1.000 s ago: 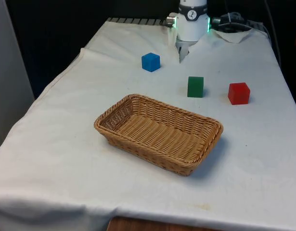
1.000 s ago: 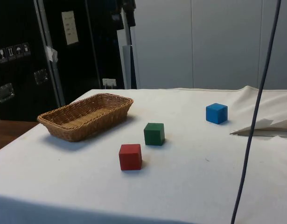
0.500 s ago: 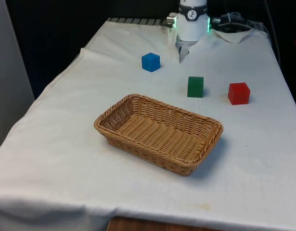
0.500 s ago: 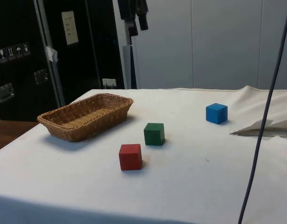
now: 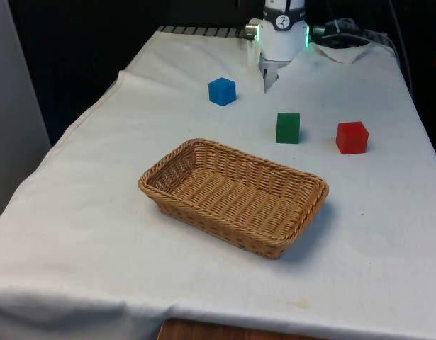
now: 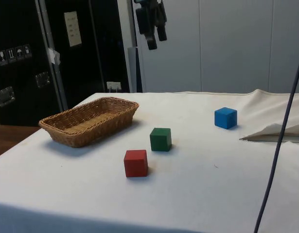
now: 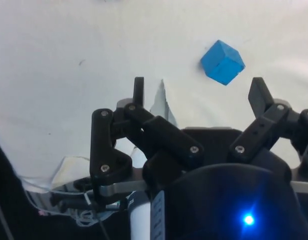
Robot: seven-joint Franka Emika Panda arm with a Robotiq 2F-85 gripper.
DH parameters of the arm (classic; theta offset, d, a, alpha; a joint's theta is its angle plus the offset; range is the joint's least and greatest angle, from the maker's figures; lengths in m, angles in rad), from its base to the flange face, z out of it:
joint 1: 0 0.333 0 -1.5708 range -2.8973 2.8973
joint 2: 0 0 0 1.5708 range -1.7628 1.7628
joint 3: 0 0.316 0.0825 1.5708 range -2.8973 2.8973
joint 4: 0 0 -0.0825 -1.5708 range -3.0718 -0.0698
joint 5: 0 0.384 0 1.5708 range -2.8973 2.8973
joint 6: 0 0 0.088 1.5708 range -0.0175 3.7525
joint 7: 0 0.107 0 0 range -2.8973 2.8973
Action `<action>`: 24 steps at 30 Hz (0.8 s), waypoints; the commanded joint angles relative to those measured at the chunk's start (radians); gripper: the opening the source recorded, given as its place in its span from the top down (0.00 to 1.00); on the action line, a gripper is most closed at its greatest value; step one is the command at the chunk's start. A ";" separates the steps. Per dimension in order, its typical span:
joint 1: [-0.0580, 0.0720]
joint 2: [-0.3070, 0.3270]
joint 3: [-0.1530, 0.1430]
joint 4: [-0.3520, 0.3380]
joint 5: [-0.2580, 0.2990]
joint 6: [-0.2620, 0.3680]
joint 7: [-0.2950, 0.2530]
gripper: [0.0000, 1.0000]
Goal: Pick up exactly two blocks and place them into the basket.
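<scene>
Overhead, the black two-finger hand (image 6: 155, 36) hangs released and empty. The blue (image 5: 222, 91), green (image 5: 288, 127) and red wooden cubes (image 5: 351, 137) sit apart on the white-clothed counter (image 5: 97, 205), outside the woven wicker basket (image 5: 308, 210).

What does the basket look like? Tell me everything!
The basket is a shallow rectangular tray woven from tan wicker, with a braided rim and low slanted walls. It sits flat on the white cloth, turned at an angle, with nothing inside. No block touches it; the green block is nearest.
</scene>
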 commanded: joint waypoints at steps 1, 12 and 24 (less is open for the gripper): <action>-0.003 -0.014 0.003 -0.026 -0.022 0.023 0.021 0.00; -0.011 -0.060 0.001 -0.129 -0.077 0.077 0.069 0.00; -0.033 -0.134 -0.008 -0.241 -0.111 0.144 0.075 0.00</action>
